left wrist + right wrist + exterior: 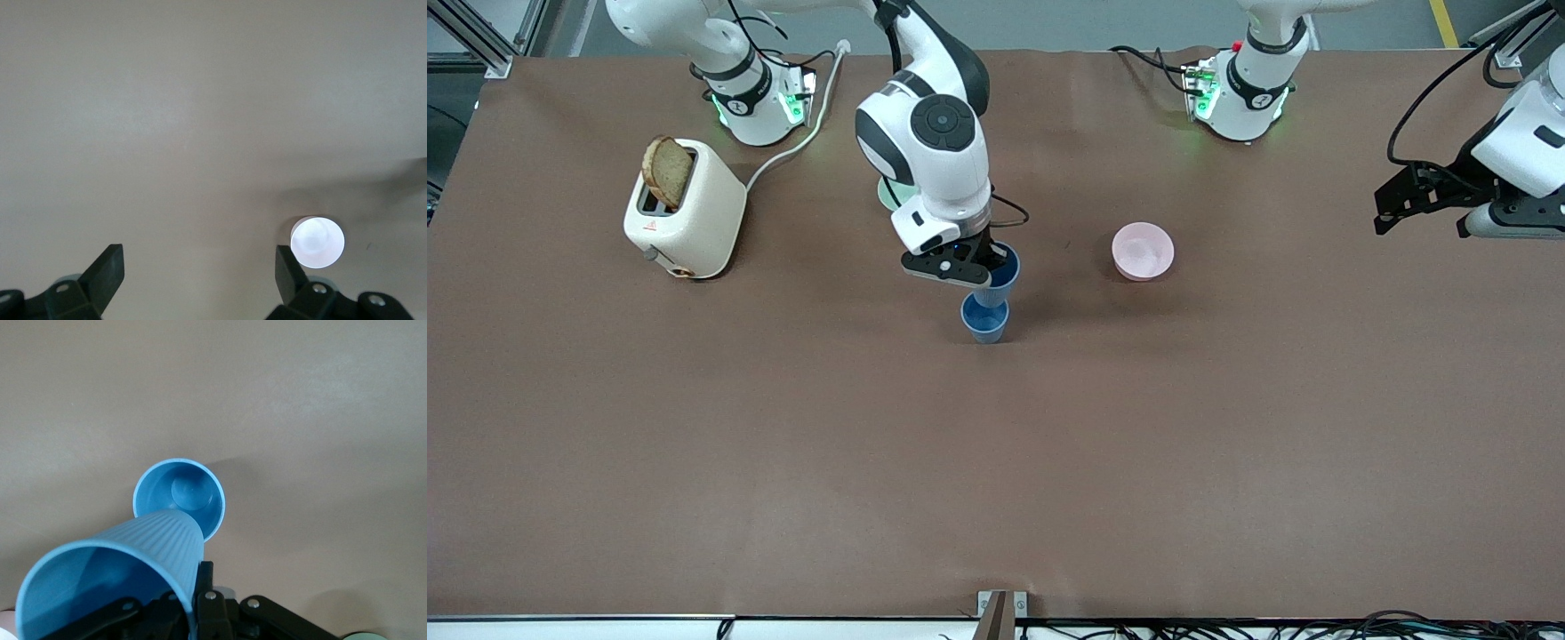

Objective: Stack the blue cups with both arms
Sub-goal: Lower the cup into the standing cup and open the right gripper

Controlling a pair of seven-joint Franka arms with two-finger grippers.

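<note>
- Brown tabletop (pixel 996 462), matte, running edge to edge; robot bases along the edge farthest from the front camera.
- Right gripper (pixel 983 271) over mid-table, slightly toward the right arm's end; fingers closed on the rim wall of the held blue cup (pixel 1000 277), one finger inside, one outside.
- Held blue cup tilted, mouth up toward the wrist, base pointing down at the standing blue cup (pixel 985 321); base overlaps the standing cup's rim in the right wrist view (pixel 110 580); contact not determinable.
- Standing blue cup (pixel 180 499) upright on the table, mouth open, nothing inside.
- Left gripper (pixel 1423 206) waiting aloft over the left arm's end of the table, jaws wide apart, nothing held (pixel 200 280).
- Pink bowl (pixel 1143 251) upright on the table, toward the left arm's end from the cups, well apart from them; also seen in the left wrist view (pixel 317 242).
- Pale green bowl (pixel 887 194) mostly hidden by the right arm.
- Cream toaster (pixel 685 209) near the right arm's base, bread slice (pixel 668 172) standing out of a slot.
</note>
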